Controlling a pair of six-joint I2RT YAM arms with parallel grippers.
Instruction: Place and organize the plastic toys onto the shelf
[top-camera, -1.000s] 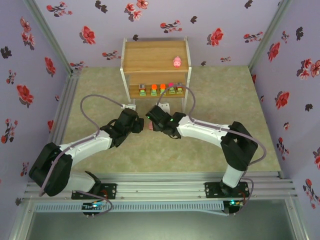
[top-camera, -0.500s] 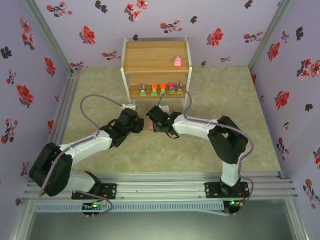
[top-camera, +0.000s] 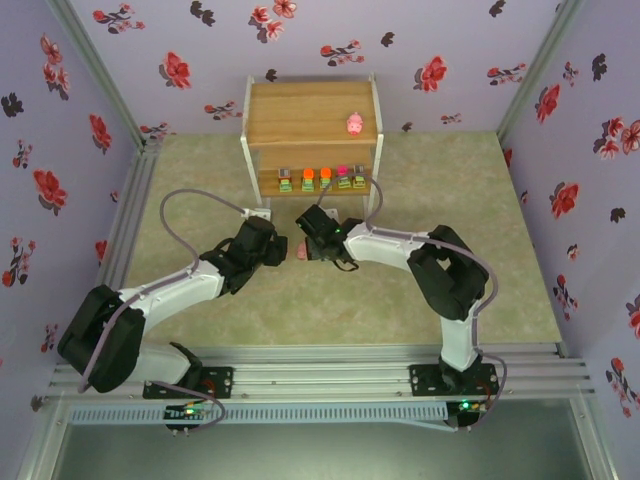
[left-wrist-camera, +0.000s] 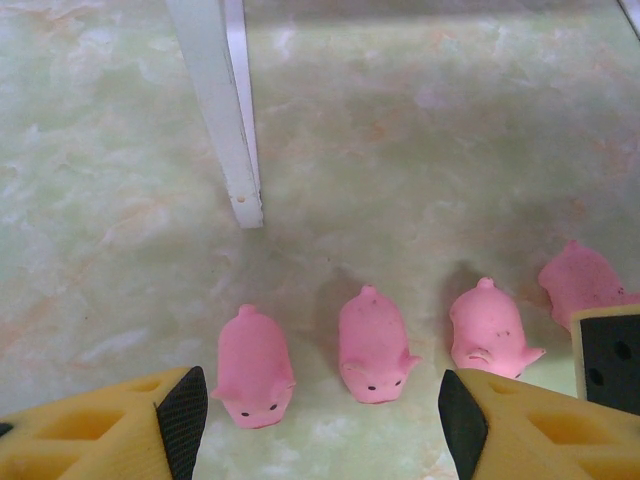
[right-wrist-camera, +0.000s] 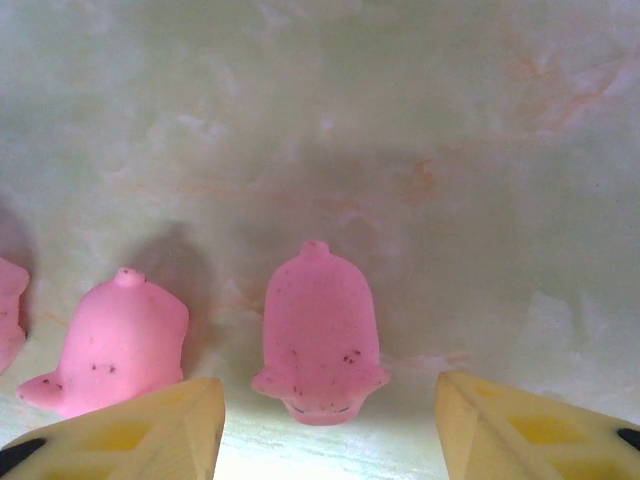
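Note:
The wooden shelf stands at the back of the table. One pink pig sits on its top tier, and several blocky toys line the lower tier. In front of the shelf, several pink pigs lie in a row on the table. My left gripper is open just behind two of them, touching neither. My right gripper is open with the end pig just ahead of its fingers, with a gap on both sides. The neighbouring pig lies to its left. Both grippers meet in front of the shelf.
A white shelf leg stands on the marbled table just beyond the pigs in the left wrist view. A finger of the right gripper juts in at that view's right edge, close to the row's last pig.
The right arm has lowered its gripper towards the pig row, its elbow folding inward, and its jaws have narrowed slightly. The left arm has held still.

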